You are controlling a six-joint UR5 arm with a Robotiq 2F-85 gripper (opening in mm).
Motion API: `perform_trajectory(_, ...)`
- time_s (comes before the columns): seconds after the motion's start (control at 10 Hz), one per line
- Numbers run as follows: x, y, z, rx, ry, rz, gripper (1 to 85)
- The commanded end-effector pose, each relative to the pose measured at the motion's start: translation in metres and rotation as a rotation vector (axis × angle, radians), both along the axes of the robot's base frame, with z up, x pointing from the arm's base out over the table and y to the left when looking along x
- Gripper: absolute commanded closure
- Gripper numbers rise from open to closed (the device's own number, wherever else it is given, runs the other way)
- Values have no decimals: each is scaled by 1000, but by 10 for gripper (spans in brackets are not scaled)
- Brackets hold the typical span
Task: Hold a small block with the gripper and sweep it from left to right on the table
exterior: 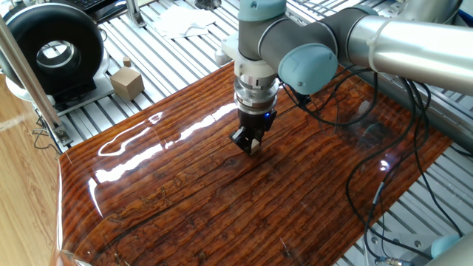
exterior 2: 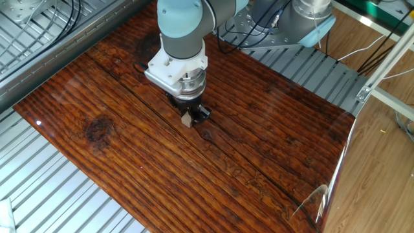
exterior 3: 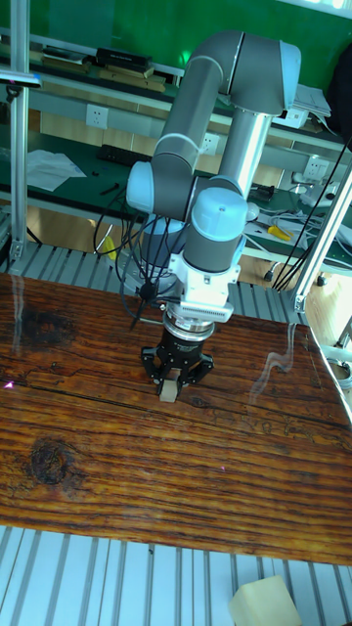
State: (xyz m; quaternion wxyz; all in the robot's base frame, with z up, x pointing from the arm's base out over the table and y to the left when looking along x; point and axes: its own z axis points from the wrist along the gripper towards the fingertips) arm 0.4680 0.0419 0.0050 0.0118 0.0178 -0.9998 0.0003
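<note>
My black two-fingered gripper (exterior: pixel 250 143) (exterior 2: pixel 189 119) (exterior 3: pixel 171 388) points straight down near the middle of the glossy reddish-brown table (exterior: pixel 185 214) (exterior 2: pixel 272 136) (exterior 3: pixel 117 469). It is shut on the small block (exterior 2: pixel 186 120) (exterior 3: pixel 168 391), a tiny pale tan cube pinched between the fingertips. The block's underside sits at or just above the board; I cannot tell whether it touches. In one fixed view the fingers mostly hide the block.
A larger tan cube with a separate small block behind it stands on the slatted aluminium frame (exterior: pixel 170 55) by a black round device (exterior: pixel 52 48). Black cables (exterior: pixel 362 159) trail over the table's right side. The tall view shows the same larger cube on the slats at the front.
</note>
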Motion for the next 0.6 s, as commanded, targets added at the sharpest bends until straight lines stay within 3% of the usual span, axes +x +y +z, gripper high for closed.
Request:
perform_trajectory(0.0,1,4,3,12,2,-14,847)
perform_trajectory(0.5,1,3,0,12,-1,-12,847)
